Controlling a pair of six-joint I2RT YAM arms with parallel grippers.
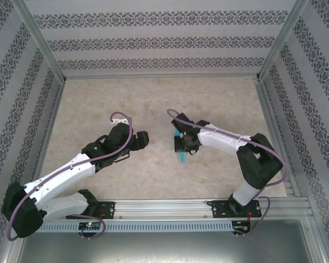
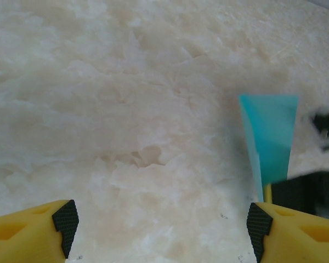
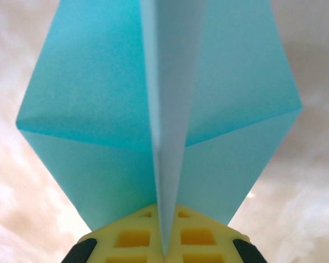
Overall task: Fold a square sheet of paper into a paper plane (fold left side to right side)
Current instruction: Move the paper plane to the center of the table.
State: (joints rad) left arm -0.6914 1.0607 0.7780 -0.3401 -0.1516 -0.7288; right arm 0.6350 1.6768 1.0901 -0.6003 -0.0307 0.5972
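The paper plane (image 1: 182, 155) sits between the right jaws, right of the left jaws.

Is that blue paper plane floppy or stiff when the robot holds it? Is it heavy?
Probably very light: the paper plane looks like thin paper, held by the right gripper at its centre fold alone. Likely stiffish along that crease, since its wings spread without drooping. Squeezing hard would probably crumple it.
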